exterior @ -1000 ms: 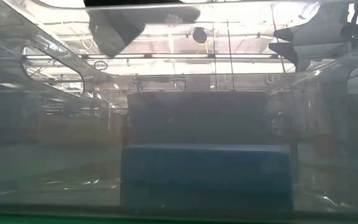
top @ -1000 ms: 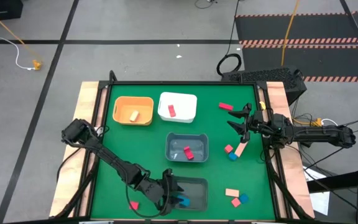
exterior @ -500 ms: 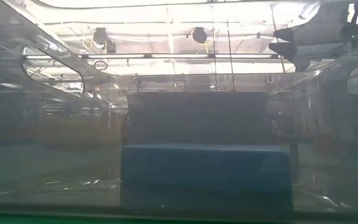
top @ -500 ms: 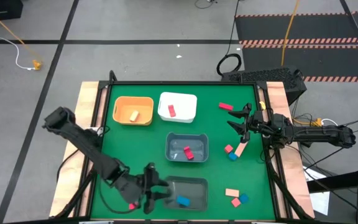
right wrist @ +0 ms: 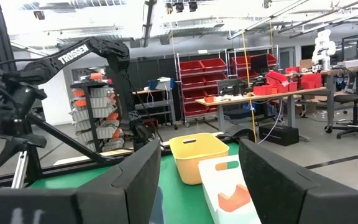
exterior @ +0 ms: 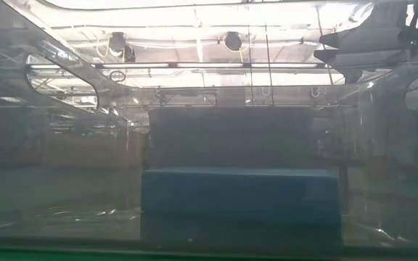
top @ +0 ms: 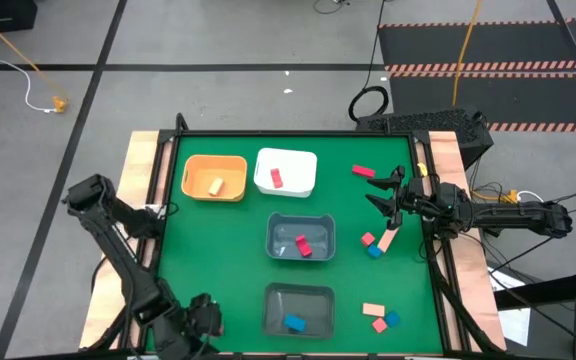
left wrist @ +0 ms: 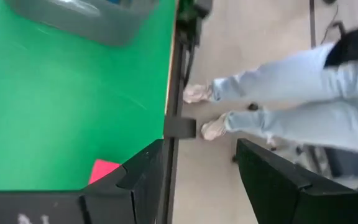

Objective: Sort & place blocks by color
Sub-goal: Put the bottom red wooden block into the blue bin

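Roughly half the sorting is judged done. Four bins are counted on the green table (top: 228, 250): an orange bin (top: 236, 190) with one tan block (top: 215, 185), a white bin (top: 303, 165) with one red block (top: 276, 178), a grey bin (top: 313, 222) with two blocks, a nearer grey bin (top: 268, 310) with one blue block (top: 293, 323). Eight blocks remain loose. The left gripper (top: 205, 315) is held spread and empty near the front edge; the right gripper (top: 380, 188) hangs parted, empty.

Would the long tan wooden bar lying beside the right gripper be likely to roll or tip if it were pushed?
The long tan wooden bar lies flat with straight edges, so it should slide or pivot, not roll. It looks rigid. It touches a blue block, which would probably shift too.
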`<state>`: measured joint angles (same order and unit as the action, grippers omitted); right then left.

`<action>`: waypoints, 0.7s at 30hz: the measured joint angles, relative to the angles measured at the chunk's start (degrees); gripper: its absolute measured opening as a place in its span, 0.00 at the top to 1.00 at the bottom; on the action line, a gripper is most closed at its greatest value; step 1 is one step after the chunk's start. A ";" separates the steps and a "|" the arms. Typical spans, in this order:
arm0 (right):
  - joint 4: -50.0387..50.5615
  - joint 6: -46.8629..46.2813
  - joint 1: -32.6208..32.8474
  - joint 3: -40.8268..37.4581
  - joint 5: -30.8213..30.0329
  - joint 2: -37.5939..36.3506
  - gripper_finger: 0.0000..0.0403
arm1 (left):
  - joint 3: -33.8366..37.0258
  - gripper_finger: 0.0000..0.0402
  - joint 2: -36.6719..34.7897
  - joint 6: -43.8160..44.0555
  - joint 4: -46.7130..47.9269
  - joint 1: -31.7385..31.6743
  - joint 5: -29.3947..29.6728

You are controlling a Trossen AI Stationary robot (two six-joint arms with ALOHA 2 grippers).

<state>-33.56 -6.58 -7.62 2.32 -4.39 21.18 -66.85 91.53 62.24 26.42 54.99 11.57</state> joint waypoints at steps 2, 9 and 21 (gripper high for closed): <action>-0.02 -0.01 0.00 0.00 -0.01 -0.01 0.48 | -0.01 0.50 1.00 -1.54 1.62 1.36 -0.16; 0.00 0.01 0.00 0.01 0.01 -0.01 0.48 | 0.02 0.50 3.68 -7.33 2.26 3.97 -4.12; 0.00 0.00 -0.01 0.01 -0.01 0.01 0.48 | 0.00 0.50 7.16 -19.99 10.47 2.56 -3.19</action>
<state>-33.56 -6.58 -7.62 2.32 -4.40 21.19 -66.85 98.69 42.25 36.89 57.55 8.38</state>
